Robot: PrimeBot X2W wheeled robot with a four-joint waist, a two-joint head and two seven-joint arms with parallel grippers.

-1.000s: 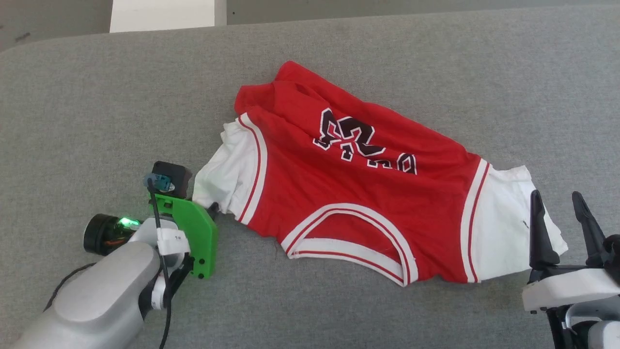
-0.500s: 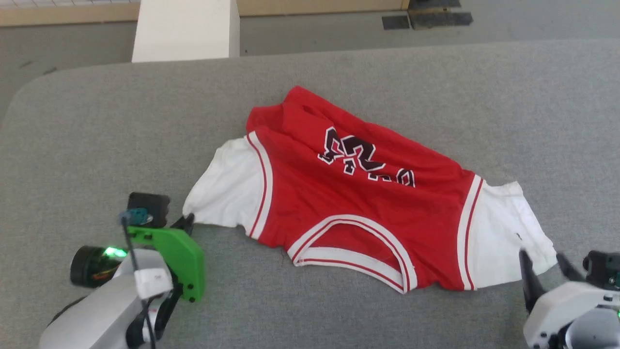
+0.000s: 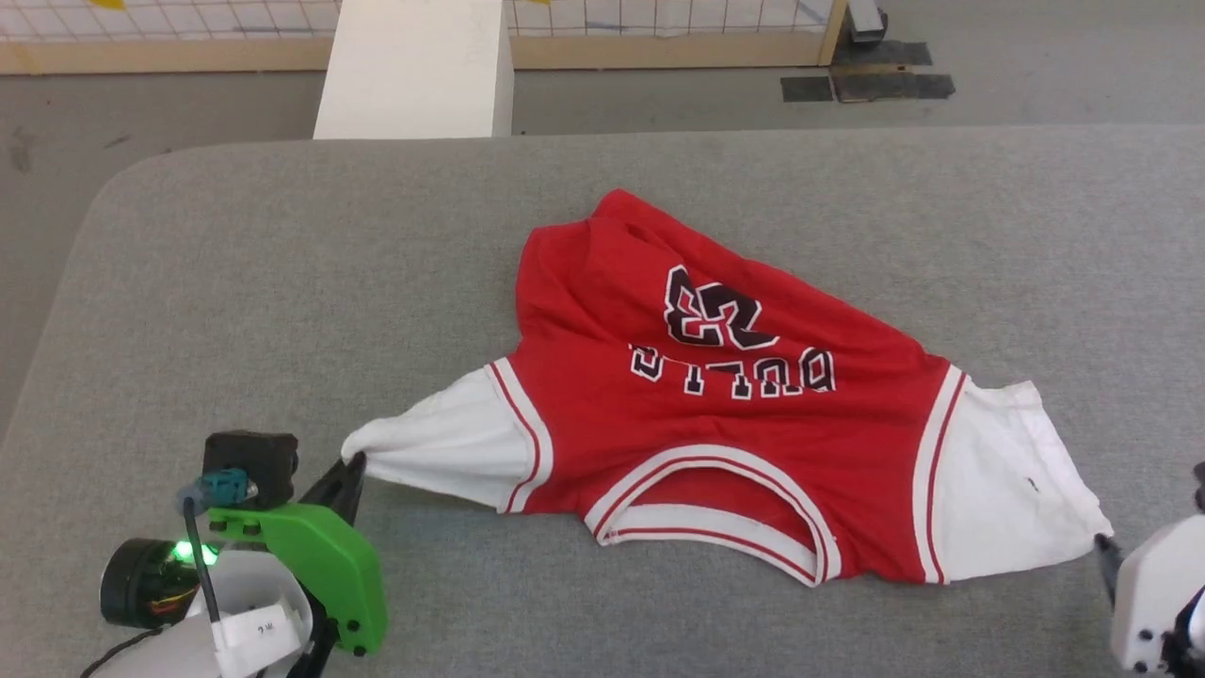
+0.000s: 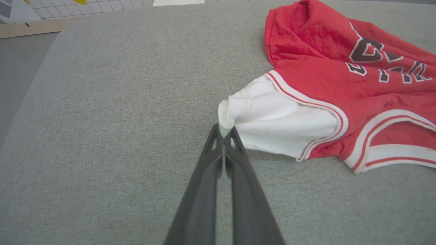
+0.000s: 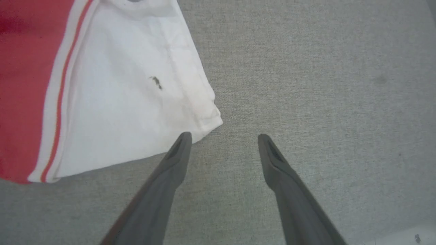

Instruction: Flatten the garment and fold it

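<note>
Head view, shirt [image 3: 715,424]: red with white sleeves. It lies rumpled on the grey surface [image 3: 282,282], right of the middle.
Head view, lettering [image 3: 730,348]: black with a white outline, upside down from here.
Head view, neckline [image 3: 715,518]: striped trim, on the edge of the shirt nearest the robot.
Head view, left tool [image 3: 346,471]: low on the left, in front of a green bracket [image 3: 320,574]. Its fingertips meet the pointed tip of the left sleeve [image 3: 452,447], which is drawn out taut towards them.
Head view, right tool [image 3: 1106,560]: at the lower right edge, just beside the corner of the right sleeve [image 3: 1007,490].
Head view, background: a white block [image 3: 414,66] stands on the floor [image 3: 659,104] beyond the surface.
Left wrist view, left tool [image 4: 224,131]: its fingers are pressed together, pinching a small bunch of white sleeve cloth at their tips.
Left wrist view, shirt: it spreads away to the upper right, and the sleeve narrows into the pinch.
Right wrist view, right tool [image 5: 223,139]: its fingers are spread wide with bare surface between them, holding nothing.
Right wrist view, right sleeve: flat on the surface with a small dark mark [image 5: 156,81]. Its corner is just beside one fingertip, and whether they touch cannot be told.
</note>
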